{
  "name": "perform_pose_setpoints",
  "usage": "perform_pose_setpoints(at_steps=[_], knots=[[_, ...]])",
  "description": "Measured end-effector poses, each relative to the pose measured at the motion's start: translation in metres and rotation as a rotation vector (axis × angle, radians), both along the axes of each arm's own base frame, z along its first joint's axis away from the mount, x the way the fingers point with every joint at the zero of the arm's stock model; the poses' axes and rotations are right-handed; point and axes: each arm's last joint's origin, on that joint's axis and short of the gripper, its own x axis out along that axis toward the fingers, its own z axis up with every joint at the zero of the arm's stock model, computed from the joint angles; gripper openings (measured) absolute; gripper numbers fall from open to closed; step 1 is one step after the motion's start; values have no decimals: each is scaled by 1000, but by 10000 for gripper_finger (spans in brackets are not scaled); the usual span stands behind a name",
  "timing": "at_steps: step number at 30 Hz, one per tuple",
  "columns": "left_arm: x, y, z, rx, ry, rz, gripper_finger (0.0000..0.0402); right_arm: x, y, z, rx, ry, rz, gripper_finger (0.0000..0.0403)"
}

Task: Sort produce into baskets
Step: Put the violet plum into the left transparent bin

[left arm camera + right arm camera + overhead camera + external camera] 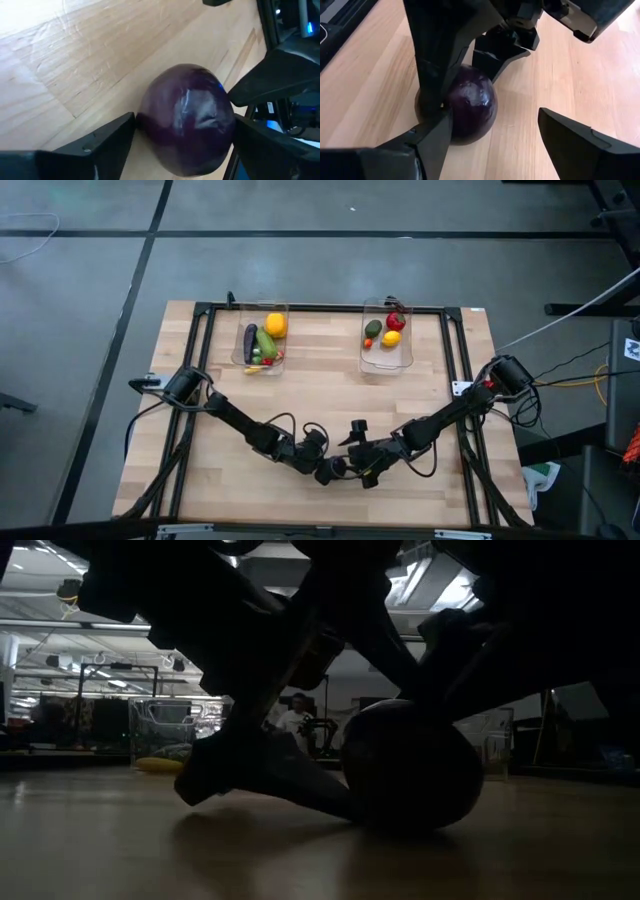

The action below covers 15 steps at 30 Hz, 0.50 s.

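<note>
A purple round piece (pixel 185 125) sits on the wooden table near its front middle, also seen in the right wrist view (pixel 470 105) and dark in the low view (pixel 410 775). My left gripper (pixel 184 120) is closing around it. My right gripper (pixel 495 115) stands open right beside it, coming from the table's right. Two clear baskets stand at the far side. The left one (pixel 237 345) holds an eggplant, a cucumber, a yellow piece and small red pieces. The right one (pixel 385 362) holds an avocado, a lemon and a red piece. My left gripper has the purple round piece between its two fingers, one on each of its opposite sides (pixel 145 125) (pixel 226 125). The fingers slant down from the table's left. The piece rests on the table. My right gripper's one finger (pixel 432 142) stands close against the piece; whether it touches, I cannot tell.
The two arms meet nose to nose at the table's near middle (pixel 340 465), with cables trailing along both. A black frame (pixel 200 330) runs around the tabletop. Bare wood lies between the arms and the baskets.
</note>
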Motion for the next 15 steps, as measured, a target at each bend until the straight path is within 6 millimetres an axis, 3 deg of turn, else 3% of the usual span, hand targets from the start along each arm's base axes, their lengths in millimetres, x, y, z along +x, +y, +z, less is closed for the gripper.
perform_pose_setpoints(at_steps=[7,15], knots=[[0,0,0,14,-5,-6,283,-2,-1,3,-23,5,22,292],[1,2,1,64,-18,-41,279,-16,-9,31,-27,14,25,292]])
